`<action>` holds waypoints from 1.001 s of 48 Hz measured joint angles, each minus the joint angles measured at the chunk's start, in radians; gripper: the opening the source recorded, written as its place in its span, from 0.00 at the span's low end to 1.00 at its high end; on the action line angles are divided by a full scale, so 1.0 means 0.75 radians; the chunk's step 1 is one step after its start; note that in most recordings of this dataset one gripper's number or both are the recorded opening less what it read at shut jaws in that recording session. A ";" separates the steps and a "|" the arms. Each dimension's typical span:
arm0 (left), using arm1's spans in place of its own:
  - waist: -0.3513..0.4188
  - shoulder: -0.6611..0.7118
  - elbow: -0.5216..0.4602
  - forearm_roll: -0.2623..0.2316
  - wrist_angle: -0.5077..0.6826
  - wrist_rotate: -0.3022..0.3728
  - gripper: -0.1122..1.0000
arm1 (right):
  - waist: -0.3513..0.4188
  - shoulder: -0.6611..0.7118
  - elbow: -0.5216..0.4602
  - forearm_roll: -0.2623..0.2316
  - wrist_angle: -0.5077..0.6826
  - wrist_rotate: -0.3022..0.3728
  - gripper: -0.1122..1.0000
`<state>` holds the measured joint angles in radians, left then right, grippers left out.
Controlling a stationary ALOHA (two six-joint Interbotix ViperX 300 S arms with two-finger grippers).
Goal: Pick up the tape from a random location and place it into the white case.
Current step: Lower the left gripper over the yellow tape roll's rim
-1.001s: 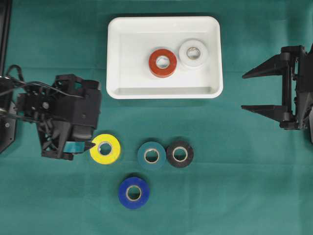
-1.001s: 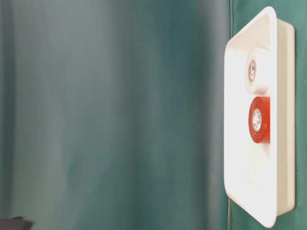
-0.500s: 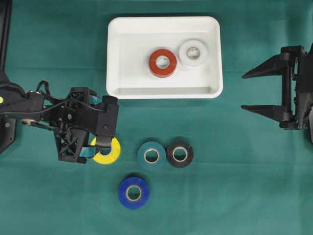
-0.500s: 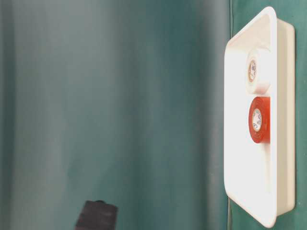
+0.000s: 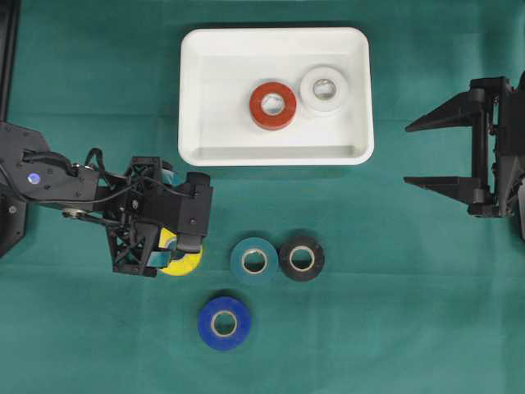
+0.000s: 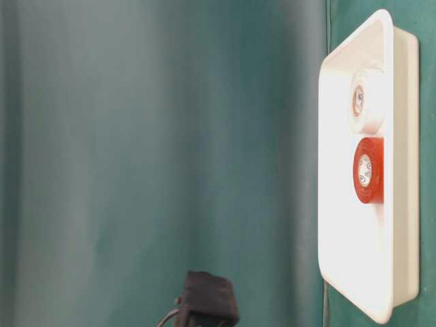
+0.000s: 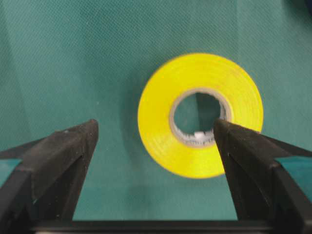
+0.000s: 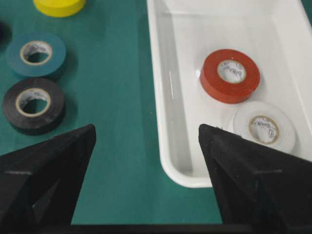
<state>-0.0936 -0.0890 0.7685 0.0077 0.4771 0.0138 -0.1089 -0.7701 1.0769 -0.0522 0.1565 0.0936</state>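
Green cloth (image 5: 394,328) covered the whole table. On it, toward twelve o'clock in the overhead view, lay the white case (image 5: 197,90), a shallow tray already holding a red roll (image 5: 272,105) and a white roll (image 5: 324,89) side by side, touching or nearly so. At nine o'clock from the table's middle the left arm reached in, its left gripper (image 5: 168,250) hanging directly above the yellow tape (image 5: 182,261) and hiding most of it. At three o'clock the right gripper (image 5: 435,152) hung parked with its jaws spread, holding nothing.

From the left wrist camera the jaws stood wide apart and empty. The yellow tape (image 7: 200,114) lay flat on the cloth between them but off centre: the finger at three o'clock overlapped the roll's rim, while the finger at nine o'clock stood well apart from it.

To do the pick well, the gripper would probably need to shift toward three o'clock in that view, so the roll sat midway between the jaws, and then sink until the fingertips flanked its outer wall before closing. Closing off centre would likely shove the roll sideways across the cloth.

Smaller still, a teal roll (image 5: 253,260) and a black roll (image 5: 301,258) lay touching near the centre, and a blue roll (image 5: 224,322) near six o'clock.
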 measured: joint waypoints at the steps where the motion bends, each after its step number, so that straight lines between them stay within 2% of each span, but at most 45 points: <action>1: 0.000 0.008 0.002 0.000 -0.008 0.000 0.94 | 0.000 0.000 0.000 0.000 0.000 0.000 0.86; 40: 0.006 0.119 0.004 0.002 -0.063 0.000 0.94 | 0.000 0.002 0.000 -0.004 -0.002 -0.002 0.86; 48: 0.006 0.121 0.004 0.000 -0.063 0.000 0.87 | 0.000 0.002 0.000 -0.004 0.000 -0.002 0.86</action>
<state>-0.0890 0.0015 0.7716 0.0077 0.4295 0.0138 -0.1089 -0.7685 1.0769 -0.0552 0.1565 0.0920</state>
